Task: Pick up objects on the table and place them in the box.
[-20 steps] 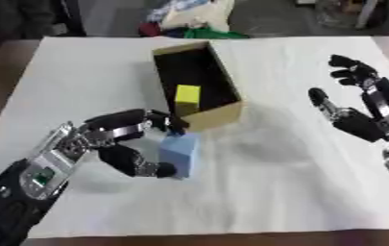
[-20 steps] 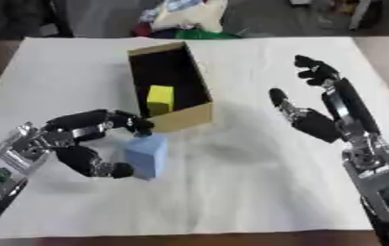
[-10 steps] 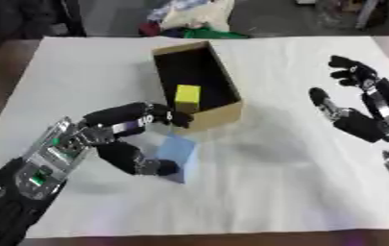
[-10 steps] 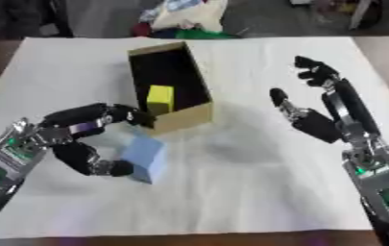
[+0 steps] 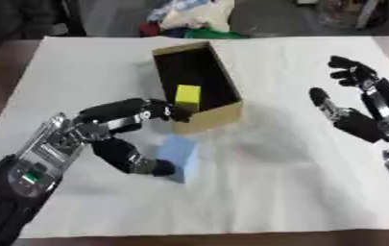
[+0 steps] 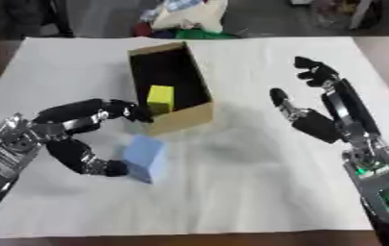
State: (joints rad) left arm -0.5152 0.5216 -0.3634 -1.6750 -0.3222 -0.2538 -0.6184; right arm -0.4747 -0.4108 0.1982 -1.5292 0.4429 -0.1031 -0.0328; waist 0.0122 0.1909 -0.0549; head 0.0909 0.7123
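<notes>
Cardboard box (image 5: 218,114) sat open on the white-covered worktop (image 5: 264,182), long side running away from the robot, and inside it — down at the near end — stood a yellow block (image 5: 187,96). Just in front of the box's near wall lay a pale blue block (image 5: 179,157), resting on the cloth and tipped a little askew. The left hand (image 5: 117,137) was right there at it: fingers arched over toward the box's near corner, thumb curled low with its tip against the blue block's left face. Whether the fingers themselves touched the block could not be told — so it was a hooked, half-closed hand beside the block rather than a clear hold. Over on the right side of the worktop, well apart from the box, the right hand (image 6: 311,117) hovered with its fingers spread and bent, holding nothing. Past the far edge of the worktop lay a heap of coloured clutter (image 5: 185,19).
</notes>
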